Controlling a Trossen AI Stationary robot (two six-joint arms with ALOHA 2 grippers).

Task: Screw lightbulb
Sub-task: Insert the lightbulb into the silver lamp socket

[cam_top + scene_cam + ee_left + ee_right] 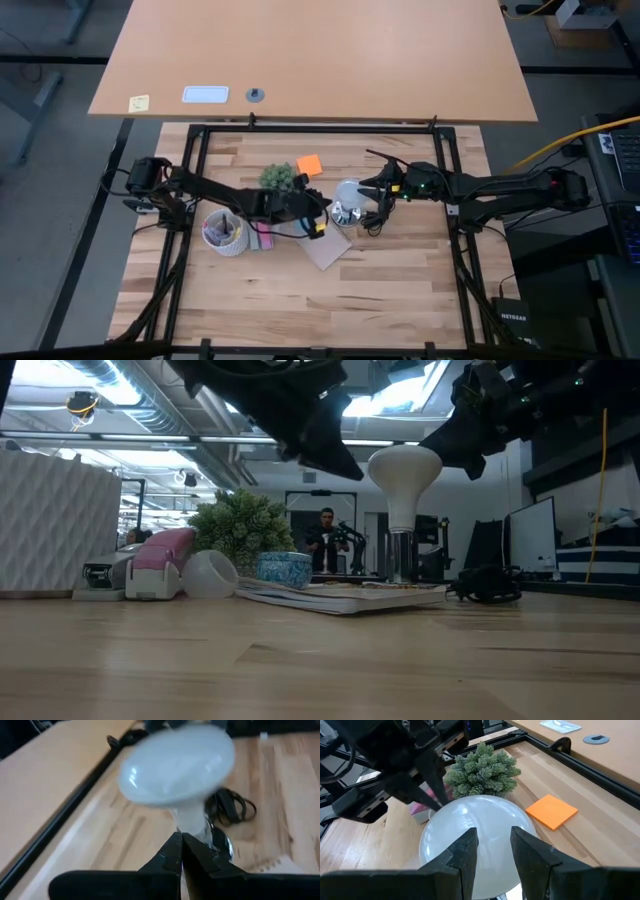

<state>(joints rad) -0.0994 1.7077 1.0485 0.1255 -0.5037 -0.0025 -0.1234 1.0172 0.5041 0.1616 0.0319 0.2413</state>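
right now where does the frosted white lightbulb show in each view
high view: frosted white lightbulb at table centre, between both arms.
low view: right of centre, standing upright.
left wrist view: upper centre, large.
right wrist view: lower centre, behind the tool fingers.
Shared landmark: green spiky plant, absent from left wrist.

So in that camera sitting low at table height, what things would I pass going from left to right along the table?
White ribbed container → pink-topped gadget → small white cup lying on its side → blue bowl → lightbulb standing upright → coiled black cord.
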